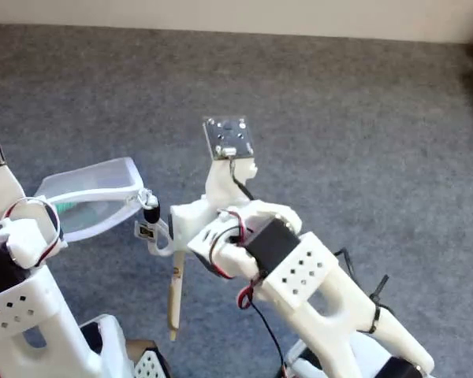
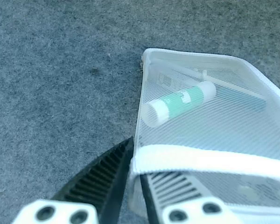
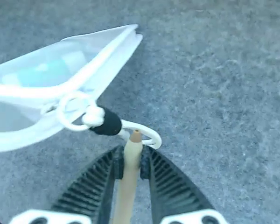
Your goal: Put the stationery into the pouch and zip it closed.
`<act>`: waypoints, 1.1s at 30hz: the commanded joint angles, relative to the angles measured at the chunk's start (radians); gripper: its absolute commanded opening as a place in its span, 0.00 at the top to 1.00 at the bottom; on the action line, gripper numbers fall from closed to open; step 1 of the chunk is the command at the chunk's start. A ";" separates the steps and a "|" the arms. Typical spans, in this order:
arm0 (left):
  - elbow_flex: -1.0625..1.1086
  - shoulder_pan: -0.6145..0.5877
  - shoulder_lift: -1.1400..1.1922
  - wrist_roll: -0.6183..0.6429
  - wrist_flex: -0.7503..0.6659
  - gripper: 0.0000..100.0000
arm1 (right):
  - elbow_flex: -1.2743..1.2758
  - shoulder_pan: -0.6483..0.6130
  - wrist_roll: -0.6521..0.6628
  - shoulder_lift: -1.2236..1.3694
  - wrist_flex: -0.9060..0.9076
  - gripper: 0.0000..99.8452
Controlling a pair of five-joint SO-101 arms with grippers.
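A translucent white mesh pouch (image 1: 91,193) (image 2: 214,126) (image 3: 51,79) hangs open-mouthed above the grey carpet. My left gripper (image 2: 135,156) is shut on its rim. Inside lie a green-and-white glue stick (image 2: 177,103) and a bluish item (image 2: 256,101). The zipper pull (image 1: 150,213) (image 3: 105,123), a ring with a black bead and a white loop, hangs at the pouch's end nearest the right arm. My right gripper (image 3: 129,156) (image 1: 176,236) is shut on a beige pen (image 3: 129,177) (image 1: 174,295). The pen's tip sits at the white loop, just outside the pouch mouth.
Grey carpet (image 1: 363,118) spreads open behind and to the right of the arms. The right arm's body (image 1: 299,276) crosses the lower middle and the left arm's base (image 1: 24,307) fills the lower left. A pale strip of wall (image 1: 299,16) runs along the far edge.
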 commanded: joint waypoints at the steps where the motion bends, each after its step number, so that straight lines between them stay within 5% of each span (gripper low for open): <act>1: -0.004 -0.013 0.015 -0.003 -0.020 0.99 | -0.021 -0.053 0.015 -0.082 -0.024 1.00; 9: -0.004 -0.013 0.015 -0.003 -0.020 0.99 | -0.010 -0.088 0.236 -0.186 -0.272 1.00; 20: -0.004 -0.008 0.015 -0.003 -0.020 0.99 | -0.012 -0.090 0.249 -0.194 -0.559 1.00; 27: -0.004 -0.008 0.015 -0.003 -0.020 0.99 | -0.010 -0.120 0.459 -0.191 -0.760 1.00; 33: 0.012 -0.007 0.012 -0.003 -0.028 0.99 | -0.010 -0.171 0.486 -0.189 -0.766 1.00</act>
